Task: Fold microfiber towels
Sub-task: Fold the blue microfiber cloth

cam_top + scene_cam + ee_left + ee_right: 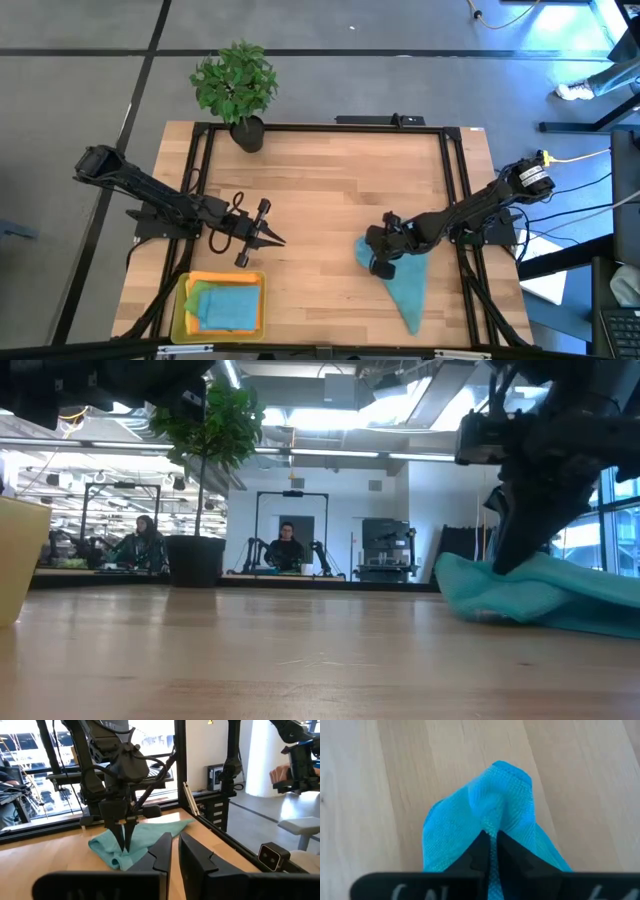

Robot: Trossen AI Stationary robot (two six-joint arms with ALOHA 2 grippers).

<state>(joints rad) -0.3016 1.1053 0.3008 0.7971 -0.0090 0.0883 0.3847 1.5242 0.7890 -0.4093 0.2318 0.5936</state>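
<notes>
- The left gripper (268, 238) is hovering over bare wood, fingers pressed together, holding nothing.
- Folded towels (228, 305) are lying in the yellow tray (180, 312).
- The right gripper (383, 262) is pinching the teal towel (408, 285); it is looking soft, light and limp, so gripping at an edge or corner seems best.

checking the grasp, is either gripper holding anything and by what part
The right gripper pinches the teal towel at a bunched fold near its end farthest from the table's front edge. The left gripper holds nothing.
</notes>
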